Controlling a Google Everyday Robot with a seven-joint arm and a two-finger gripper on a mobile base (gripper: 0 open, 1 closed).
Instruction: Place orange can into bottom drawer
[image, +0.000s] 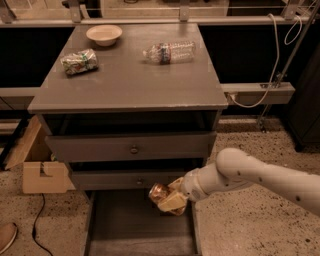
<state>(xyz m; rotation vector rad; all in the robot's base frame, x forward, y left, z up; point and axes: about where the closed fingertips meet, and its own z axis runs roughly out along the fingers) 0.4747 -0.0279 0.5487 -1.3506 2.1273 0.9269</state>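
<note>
The orange can (159, 192) is a small shiny orange-gold can held in my gripper (169, 198). The gripper is shut on it and holds it tilted just above the back right part of the bottom drawer (131, 227), in front of the lower knobbed drawer. The bottom drawer is pulled out wide, a dark-grey flat tray with thin side walls and nothing showing in it. My white arm (250, 176) reaches in from the right.
On the cabinet top (125, 75) lie a pale bowl (104, 34), a green-and-white foil packet (79, 61) and a clear plastic bottle (169, 52). Two grey drawers with round knobs (133, 149) stand slightly open. A cardboard box (42, 176) sits on the floor at left.
</note>
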